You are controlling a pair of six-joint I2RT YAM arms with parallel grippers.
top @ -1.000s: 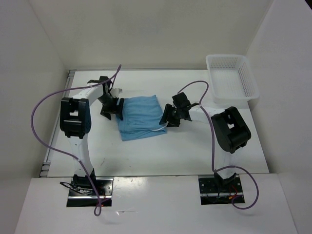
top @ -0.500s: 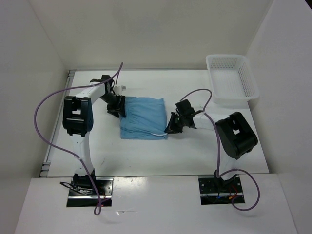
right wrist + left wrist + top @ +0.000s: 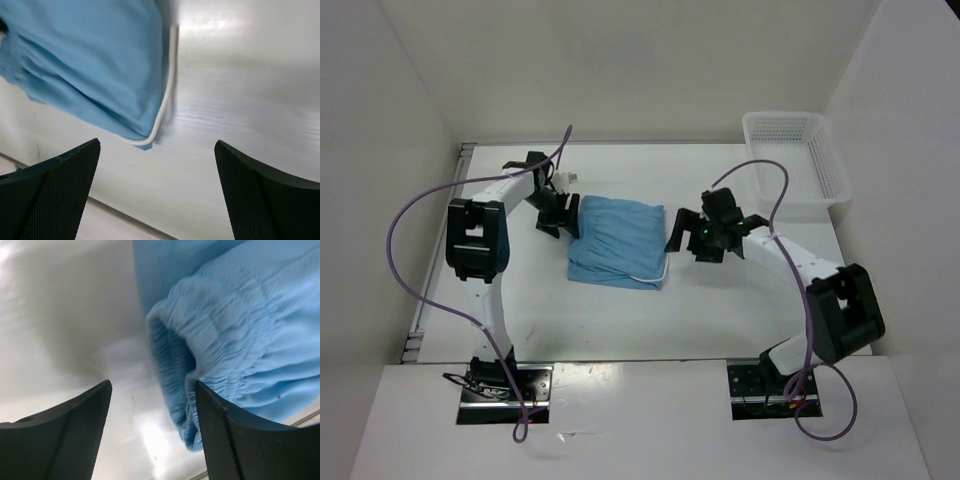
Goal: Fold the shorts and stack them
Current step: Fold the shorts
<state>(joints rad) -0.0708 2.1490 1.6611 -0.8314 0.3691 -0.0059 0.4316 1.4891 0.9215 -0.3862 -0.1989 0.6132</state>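
- Sky-blue soft fabric is what you are working with: the shorts (image 3: pixel 615 243) are lying as a folded, roughly square bundle in the middle of the white tabletop (image 3: pixel 720 310), turned slightly askew to its edges.
- The gathered waistband (image 3: pixel 220 340) is facing your left arm, and a thin white cord (image 3: pixel 165 100) is running along the edge that faces your right arm.
- Your left tool (image 3: pixel 565 214) is sitting right at the waistband edge with its fingers spread. In its wrist view the rolled elastic is lying in the gap, close against the right-hand finger, and nothing is being pinched.
- Your right tool (image 3: pixel 677 236) is hanging just beside the opposite edge with its fingers spread wide and gripping nothing. The cord edge is lying ahead of the gap, apart from both fingers.
- So the bundle is lying between the two tools, and the left one is the nearer. I judge any tidying or lifting is starting from the waistband side.
- With the bundle this square, I cannot tell you which way its long axis is running.
- The white mesh basket (image 3: pixel 795 160) is standing at the far right corner, well apart from the shorts.
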